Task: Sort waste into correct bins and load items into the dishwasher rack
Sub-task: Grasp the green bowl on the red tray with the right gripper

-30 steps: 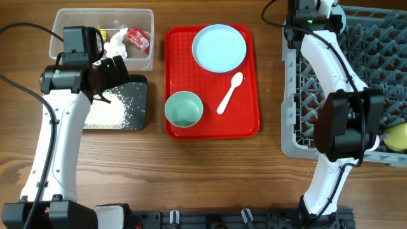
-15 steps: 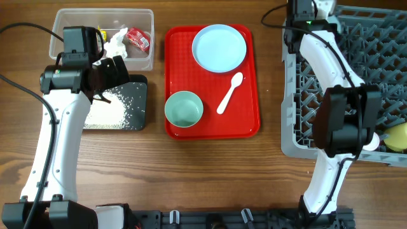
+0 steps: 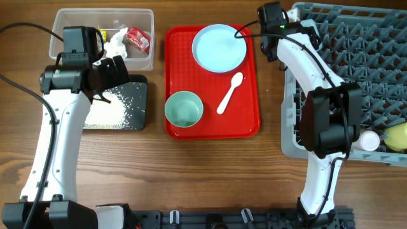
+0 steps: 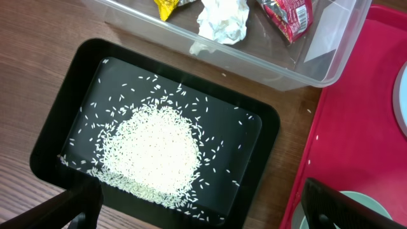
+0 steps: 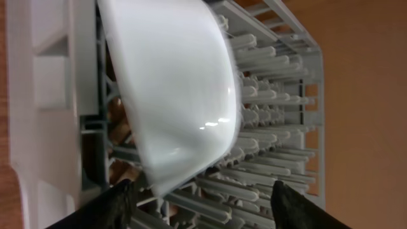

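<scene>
The bowl [image 5: 172, 89] lies tilted on the pegs by the rack's [image 3: 375, 57] wall. The right gripper [image 5: 210, 203] is just off it, jaws spread and empty. The left gripper [image 4: 210, 207], jaws also spread, hovers over rice [image 4: 152, 149] in the black tray [image 4: 63, 121].

I am working at what looks like a robotics lab bench, arranged as a practice kitchen station. The left arm [image 3: 54, 146] and the right arm [image 3: 324, 178] stand on a black rail [image 3: 210, 219] at the near edge of a wooden table [image 3: 210, 165]. A loose black cable [image 3: 25, 25] runs off at the far left. A grey dishwasher rack [image 3: 375, 57] sits directly on the table at the right.
</scene>
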`<state>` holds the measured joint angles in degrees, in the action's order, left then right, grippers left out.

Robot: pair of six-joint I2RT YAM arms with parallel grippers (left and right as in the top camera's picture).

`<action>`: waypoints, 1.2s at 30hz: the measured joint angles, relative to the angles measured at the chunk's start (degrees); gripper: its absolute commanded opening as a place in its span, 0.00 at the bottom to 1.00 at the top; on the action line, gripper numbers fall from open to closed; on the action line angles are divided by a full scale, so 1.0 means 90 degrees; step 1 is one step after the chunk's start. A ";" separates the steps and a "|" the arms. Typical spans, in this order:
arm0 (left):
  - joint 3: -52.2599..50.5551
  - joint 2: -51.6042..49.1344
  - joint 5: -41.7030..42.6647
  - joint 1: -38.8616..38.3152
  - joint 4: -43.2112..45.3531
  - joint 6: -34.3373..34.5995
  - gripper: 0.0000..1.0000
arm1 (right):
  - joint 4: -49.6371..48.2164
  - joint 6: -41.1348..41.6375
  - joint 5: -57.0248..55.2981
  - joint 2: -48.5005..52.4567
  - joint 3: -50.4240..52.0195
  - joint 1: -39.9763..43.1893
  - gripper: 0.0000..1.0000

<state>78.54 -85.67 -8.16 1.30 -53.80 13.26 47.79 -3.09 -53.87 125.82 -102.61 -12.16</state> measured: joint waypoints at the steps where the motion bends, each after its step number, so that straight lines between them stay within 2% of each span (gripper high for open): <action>1: 0.0000 0.0000 0.0002 0.0000 0.0000 0.0000 1.00 | 0.0129 0.0022 -0.0046 -0.0002 0.0000 -0.0039 0.74; 4: 0.0000 0.0000 0.0000 0.0000 0.0000 0.0000 1.00 | 0.0279 0.0260 -0.0114 -0.0058 0.0002 -0.0126 0.78; 8: 0.0000 0.0000 0.0000 0.0000 0.0000 0.0000 1.00 | 0.0158 0.0559 0.0668 -0.0716 0.0005 -0.0350 0.90; 9: 0.0000 0.0000 0.0000 0.0000 0.0000 0.0000 1.00 | 0.0182 0.0678 0.0860 -0.1037 0.0005 -0.0384 0.89; 11: 0.0000 0.0000 0.0002 0.0000 -0.0002 0.0000 1.00 | 0.0415 0.0891 0.1520 -0.1634 0.0002 -0.0393 0.79; 13: 0.0000 0.0000 0.0000 0.0000 -0.0002 0.0000 1.00 | 0.0777 0.1151 0.3390 -0.2261 -0.0022 -0.0398 0.77; 15: 0.0000 0.0000 0.0000 0.0000 0.0000 0.0000 1.00 | 0.0952 0.1523 0.5464 -0.2327 0.0044 -0.0544 0.77; 18: 0.0000 0.0000 0.0000 0.0000 0.0000 0.0000 1.00 | 0.0971 0.1804 0.6800 -0.2067 0.0498 -0.1083 0.75; 22: 0.0000 0.0000 0.0000 0.0000 0.0000 0.0000 1.00 | 0.0787 0.1933 0.7322 -0.1010 0.0959 -0.2203 0.61; 25: 0.0000 0.0000 0.0000 0.0000 0.0002 0.0000 1.00 | 0.0571 0.2011 0.7366 -0.0639 0.0971 -0.2642 0.54; 27: 0.0000 0.0000 0.0000 0.0000 0.0000 0.0000 1.00 | 0.0542 0.2106 0.7237 -0.0488 0.0969 -0.2764 0.45; 30: 0.0000 0.0000 0.0000 0.0000 0.0002 0.0000 1.00 | 0.0539 0.2280 0.6924 -0.0420 0.0971 -0.2764 0.20; 31: 0.0000 0.0000 0.0000 0.0000 0.0002 0.0000 1.00 | 0.0534 0.2310 0.6846 -0.0420 0.0971 -0.2764 0.06; 36: 0.0000 0.0000 0.0000 0.0000 0.0002 0.0000 1.00 | 0.0639 0.2511 0.6147 -0.0420 0.0942 -0.2764 0.04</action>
<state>78.54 -85.67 -8.16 1.30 -53.78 13.26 53.54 19.51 1.45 122.04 -94.13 -37.04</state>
